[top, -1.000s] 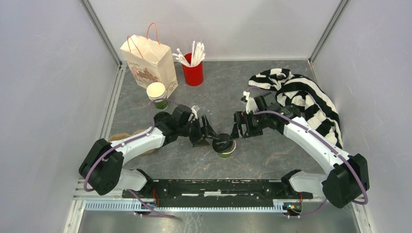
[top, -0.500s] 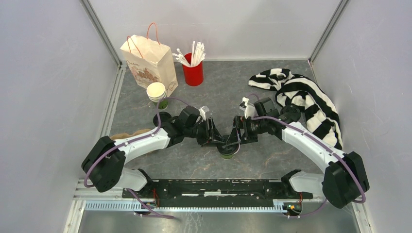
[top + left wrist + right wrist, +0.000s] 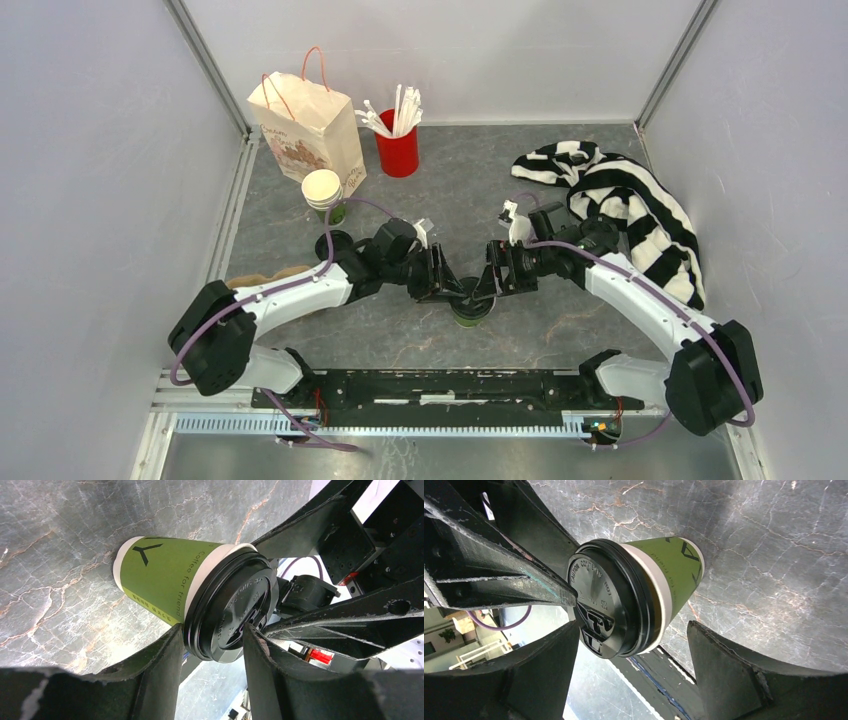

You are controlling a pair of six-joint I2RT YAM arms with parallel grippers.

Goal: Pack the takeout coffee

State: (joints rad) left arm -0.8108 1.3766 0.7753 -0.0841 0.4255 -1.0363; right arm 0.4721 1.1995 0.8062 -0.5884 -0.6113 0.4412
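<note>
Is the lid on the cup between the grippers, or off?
On. Both wrist views show the black lid covering the mouth of the green cup, but askew and not pressed on, the white rim standing out past its skirt on one side.

Bright, even overhead light; soft shadows on the grey table point(image 3: 450, 200). Wrist views bend at the edges, near fingers point(image 3: 150, 680) blurred at 6 o'clock, dull sheen on the black lid point(image 3: 599, 605).

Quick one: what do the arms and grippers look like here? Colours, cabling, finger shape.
Both the left arm and right arm have white links with bulky black joint housings. A purple cable runs outside along each. The left gripper and right gripper are black; their fingers are flat, tapering, scuffed at the edges. No markings legible.
</note>
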